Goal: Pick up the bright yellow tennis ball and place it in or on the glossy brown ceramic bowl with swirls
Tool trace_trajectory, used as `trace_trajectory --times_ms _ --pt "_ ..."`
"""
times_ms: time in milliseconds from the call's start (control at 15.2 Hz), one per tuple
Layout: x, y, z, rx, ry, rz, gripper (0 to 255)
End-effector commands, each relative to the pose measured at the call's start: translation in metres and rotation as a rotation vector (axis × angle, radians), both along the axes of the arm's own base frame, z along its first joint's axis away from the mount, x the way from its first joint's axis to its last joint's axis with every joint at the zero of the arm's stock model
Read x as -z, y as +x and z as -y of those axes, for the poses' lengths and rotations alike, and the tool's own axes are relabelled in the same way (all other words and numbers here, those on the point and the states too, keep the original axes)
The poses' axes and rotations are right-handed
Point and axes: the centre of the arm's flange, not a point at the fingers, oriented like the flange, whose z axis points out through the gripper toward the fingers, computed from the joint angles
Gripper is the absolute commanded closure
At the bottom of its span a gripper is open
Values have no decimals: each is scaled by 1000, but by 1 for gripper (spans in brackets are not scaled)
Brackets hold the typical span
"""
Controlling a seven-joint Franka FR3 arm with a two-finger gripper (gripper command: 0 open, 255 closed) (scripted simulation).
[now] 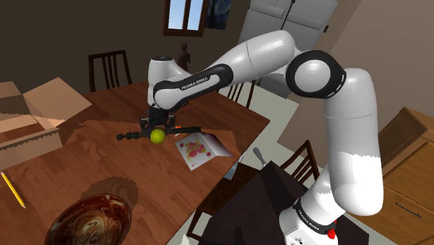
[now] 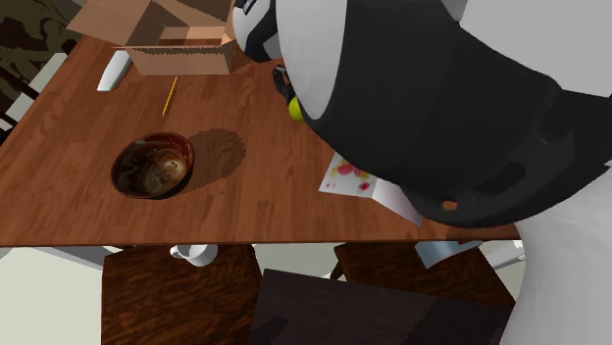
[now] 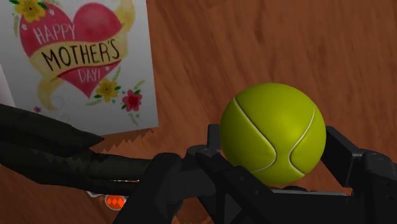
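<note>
**A:** What has the gripper (image 1: pixel 157 131) got?

**B:** The ball (image 1: pixel 158 136). In the wrist view the fingers (image 3: pixel 343 156) are closed onto it, one pressing each side of the yellow-green ball (image 3: pixel 273 133) with its white seam.

**A:** Where does that sit in the shoulder view?

**B:** Left of centre, over the table (image 1: pixel 104 167), just above a long black tool (image 1: pixel 129 135) lying there. I can't tell whether the ball is clear of the wood.

**A:** And the bowl?

**B:** The bowl (image 1: pixel 90 221) is at the lower left of that frame, brown and glossy with pale swirls, well apart from the ball. In the second exterior view the bowl (image 2: pixel 152 165) is left of centre and the ball (image 2: pixel 294 108) peeks out at the upper middle, beside the arm.

**A:** Any writing?

**B:** The card (image 3: pixel 83 57) near the gripper reads "HAPPY MOTHER'S DAY" on a red heart with a yellow ribbon and flowers. The arm (image 1: pixel 348 139) carries "FRANKA EMIKA" on its dark forearm band.

**A:** Anything else on the table?

**B:** A box (image 1: pixel 28 115) at the left edge and a pencil (image 1: pixel 12 189) below it. The card (image 1: pixel 198 148) lies right of the ball.
</note>
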Motion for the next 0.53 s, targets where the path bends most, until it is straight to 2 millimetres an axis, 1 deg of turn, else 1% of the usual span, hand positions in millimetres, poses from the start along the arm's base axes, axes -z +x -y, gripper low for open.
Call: trace_trajectory --times_ms 0,462 --pt "-11 0 0 0 0 0 255" --pt "-48 0 0 0 0 0 255"
